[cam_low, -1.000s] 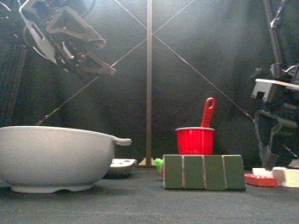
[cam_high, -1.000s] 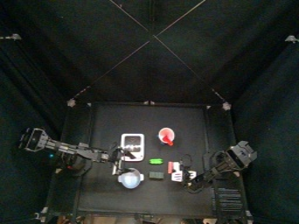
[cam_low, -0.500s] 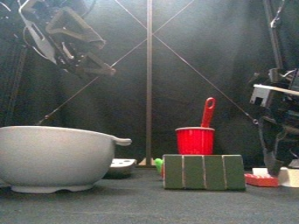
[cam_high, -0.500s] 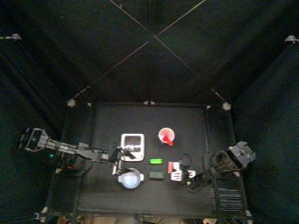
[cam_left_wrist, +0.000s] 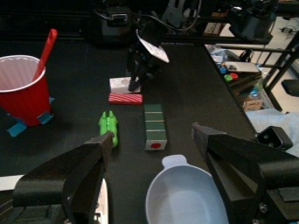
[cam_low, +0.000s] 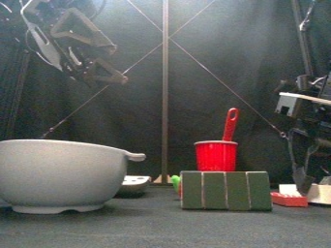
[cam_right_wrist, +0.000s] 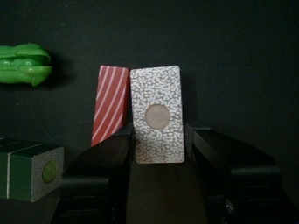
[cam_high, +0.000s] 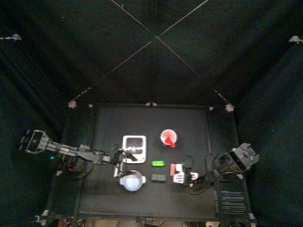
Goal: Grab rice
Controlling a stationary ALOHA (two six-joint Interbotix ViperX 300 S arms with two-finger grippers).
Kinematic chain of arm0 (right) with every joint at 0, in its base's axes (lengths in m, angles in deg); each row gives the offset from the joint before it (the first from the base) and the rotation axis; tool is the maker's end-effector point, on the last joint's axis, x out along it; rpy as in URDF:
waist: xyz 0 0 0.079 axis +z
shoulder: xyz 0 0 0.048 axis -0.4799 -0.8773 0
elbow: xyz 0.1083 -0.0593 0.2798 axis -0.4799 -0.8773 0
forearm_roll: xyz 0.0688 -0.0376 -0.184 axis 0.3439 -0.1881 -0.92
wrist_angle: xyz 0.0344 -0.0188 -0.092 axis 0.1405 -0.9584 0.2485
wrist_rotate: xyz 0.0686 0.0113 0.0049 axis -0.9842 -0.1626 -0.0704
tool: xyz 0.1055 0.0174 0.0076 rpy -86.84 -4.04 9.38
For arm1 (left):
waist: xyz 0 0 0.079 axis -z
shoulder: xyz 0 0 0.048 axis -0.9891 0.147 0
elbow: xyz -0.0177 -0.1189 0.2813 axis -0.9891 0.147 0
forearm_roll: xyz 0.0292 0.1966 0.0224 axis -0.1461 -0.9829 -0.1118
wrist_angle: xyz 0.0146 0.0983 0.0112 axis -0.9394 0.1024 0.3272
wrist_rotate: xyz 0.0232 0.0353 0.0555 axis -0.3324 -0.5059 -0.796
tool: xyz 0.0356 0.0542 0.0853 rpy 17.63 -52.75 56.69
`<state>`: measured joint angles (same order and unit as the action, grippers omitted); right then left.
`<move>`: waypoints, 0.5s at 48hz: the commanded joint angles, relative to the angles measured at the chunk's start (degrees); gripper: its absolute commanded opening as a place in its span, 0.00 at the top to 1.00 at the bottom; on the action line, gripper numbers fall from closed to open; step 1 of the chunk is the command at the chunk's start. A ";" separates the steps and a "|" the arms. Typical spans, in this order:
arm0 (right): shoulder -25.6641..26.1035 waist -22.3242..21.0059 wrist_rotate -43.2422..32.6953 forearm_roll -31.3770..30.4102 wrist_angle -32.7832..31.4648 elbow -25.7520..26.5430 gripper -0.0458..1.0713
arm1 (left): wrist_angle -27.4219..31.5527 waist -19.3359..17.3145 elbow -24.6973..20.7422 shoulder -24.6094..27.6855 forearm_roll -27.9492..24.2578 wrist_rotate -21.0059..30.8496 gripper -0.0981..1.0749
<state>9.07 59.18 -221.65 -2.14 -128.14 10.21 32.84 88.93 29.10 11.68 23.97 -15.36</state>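
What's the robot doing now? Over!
Right gripper closed on the speckled packet. Red-striped packet lies against it. Left gripper open, hanging above the white bowl.

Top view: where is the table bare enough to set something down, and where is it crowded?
The table is bare along its back, behind the red cup and the white tray. The front middle is crowded: bowl, green box, packets at the right gripper.

The rice packet (cam_right_wrist: 158, 114), grey-speckled with an oval label, is held in the right gripper, touching a red-striped packet (cam_right_wrist: 110, 105).
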 commanded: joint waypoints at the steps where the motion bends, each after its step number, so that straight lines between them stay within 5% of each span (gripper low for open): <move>1: 2.55 -0.18 0.09 -0.88 -1.05 1.05 0.38 | -0.18 -0.18 -0.79 -0.26 0.09 0.00 0.04; 24: 3.25 -0.18 -0.09 -4.22 -1.14 3.34 0.38 | -0.18 -0.18 -0.53 -1.05 0.00 0.09 0.04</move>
<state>9.95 59.18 -221.65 -4.87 -128.93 11.80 32.84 88.84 29.10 11.42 23.97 -15.36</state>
